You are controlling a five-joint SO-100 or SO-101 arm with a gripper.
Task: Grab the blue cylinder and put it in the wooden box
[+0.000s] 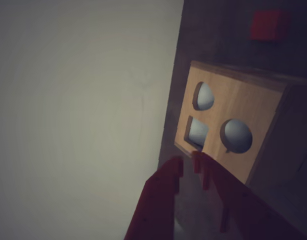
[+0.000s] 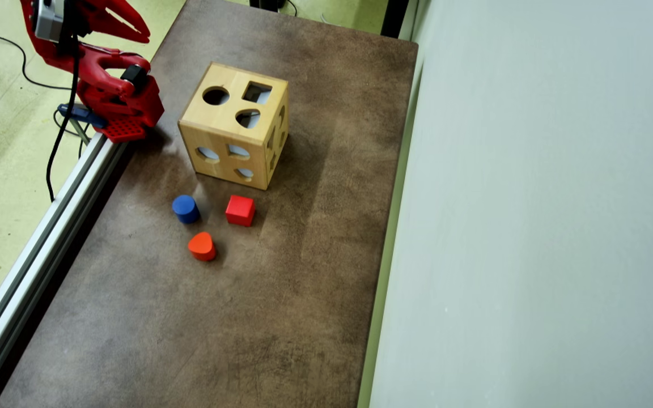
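Observation:
The blue cylinder point(image 2: 185, 208) stands upright on the brown table, just in front of the wooden box point(image 2: 199, 116); it is out of the wrist view. The box has round, square and teardrop holes in its top. In the wrist view the box point(image 1: 248, 100) fills the right half, with three holes facing me. My red gripper point(image 2: 144, 33) is raised at the far left corner of the table, well away from the cylinder and left of the box. In the wrist view the gripper point(image 1: 187, 161) has its tips nearly together and holds nothing.
A red cube point(image 2: 240, 210) sits right of the cylinder and shows in the wrist view point(image 1: 269, 24). An orange-red teardrop block point(image 2: 202, 246) lies nearer. A pale wall point(image 2: 530, 226) borders the table's right side, an aluminium rail point(image 2: 49, 226) its left. The arm's base point(image 2: 125, 110) stands beside the box.

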